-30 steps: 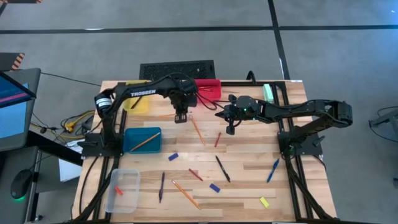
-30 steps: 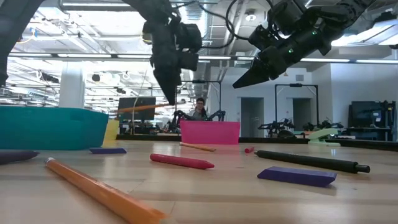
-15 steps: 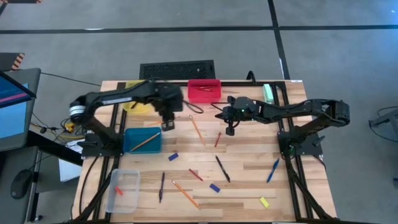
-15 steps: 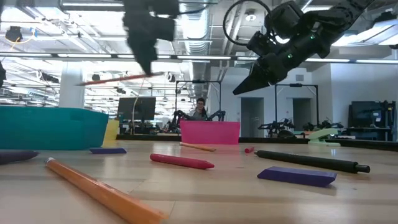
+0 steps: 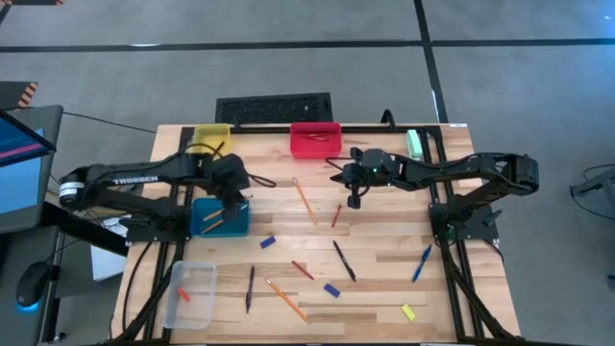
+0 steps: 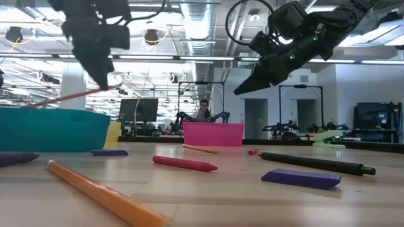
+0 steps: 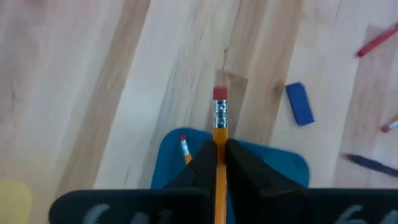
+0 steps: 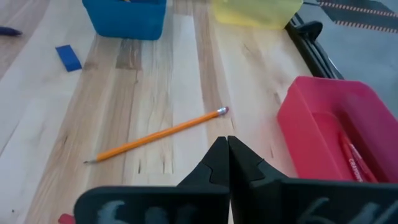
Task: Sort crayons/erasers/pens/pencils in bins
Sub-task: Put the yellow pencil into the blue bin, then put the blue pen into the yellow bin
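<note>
While the left claw (image 7: 219, 163) hangs above the teal bin (image 5: 219, 216), its fingers are clamped on a pencil (image 7: 219, 143): a long thin orange stick with a silver ferrule and a red eraser tip, held clear of the table (image 5: 384, 240). A second pencil (image 7: 184, 147) of the same make lies inside the teal bin, slanted across its floor. Beside that bin, toward the table's middle, rests a small blue eraser (image 5: 267, 242), a chunky rectangular block.

Right claw (image 8: 227, 163): fingers pressed together, holding nothing, raised above the table well apart from the teal bin, close to the red bin (image 5: 315, 138). A third pencil (image 5: 305, 201) lies flat on the table between the teal bin and this claw. Red bin, seen in the right wrist view, holds a dark-red crayon (image 8: 356, 158). Yellow bin (image 5: 212, 136) stands beyond the teal bin at the table's far edge; clear bin (image 5: 190, 293) sits on the teal bin's near side.
</note>
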`<action>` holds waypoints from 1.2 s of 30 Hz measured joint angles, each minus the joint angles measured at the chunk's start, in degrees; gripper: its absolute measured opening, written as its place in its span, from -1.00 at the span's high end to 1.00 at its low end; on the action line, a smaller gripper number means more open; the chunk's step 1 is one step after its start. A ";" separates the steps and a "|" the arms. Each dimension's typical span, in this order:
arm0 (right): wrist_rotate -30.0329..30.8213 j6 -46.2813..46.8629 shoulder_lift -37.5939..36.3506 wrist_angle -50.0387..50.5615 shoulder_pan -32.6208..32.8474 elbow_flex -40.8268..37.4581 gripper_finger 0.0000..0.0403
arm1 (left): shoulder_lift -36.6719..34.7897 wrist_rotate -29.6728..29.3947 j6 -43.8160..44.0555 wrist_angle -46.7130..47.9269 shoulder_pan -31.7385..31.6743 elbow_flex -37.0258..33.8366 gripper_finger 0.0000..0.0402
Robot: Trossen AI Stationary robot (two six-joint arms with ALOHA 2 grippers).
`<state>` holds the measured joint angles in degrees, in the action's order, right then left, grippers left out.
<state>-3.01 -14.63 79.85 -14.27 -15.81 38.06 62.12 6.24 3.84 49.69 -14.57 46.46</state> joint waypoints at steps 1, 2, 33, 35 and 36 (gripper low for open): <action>0.00 0.05 0.00 -0.05 0.02 0.00 0.96 | -0.23 0.00 0.04 -0.83 0.00 -1.16 0.96; 0.00 0.23 0.00 -0.15 0.00 0.00 0.96 | -0.31 -0.04 0.04 -1.73 0.00 -2.21 0.96; -0.09 0.63 -0.02 -1.24 0.48 0.00 0.96 | -0.18 -3.53 1.79 -7.48 -0.04 -7.44 0.52; -0.09 0.63 -0.02 -1.24 0.48 -0.02 0.96 | -0.18 -3.93 1.31 -6.62 -0.04 -6.20 0.48; -0.09 0.63 -0.02 -1.24 0.48 -0.02 0.96 | -0.18 -4.19 1.02 -6.56 -0.08 -5.54 0.46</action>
<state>-3.09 -14.00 79.83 -15.51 -15.33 38.04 61.93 2.05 4.85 43.14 -14.65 40.92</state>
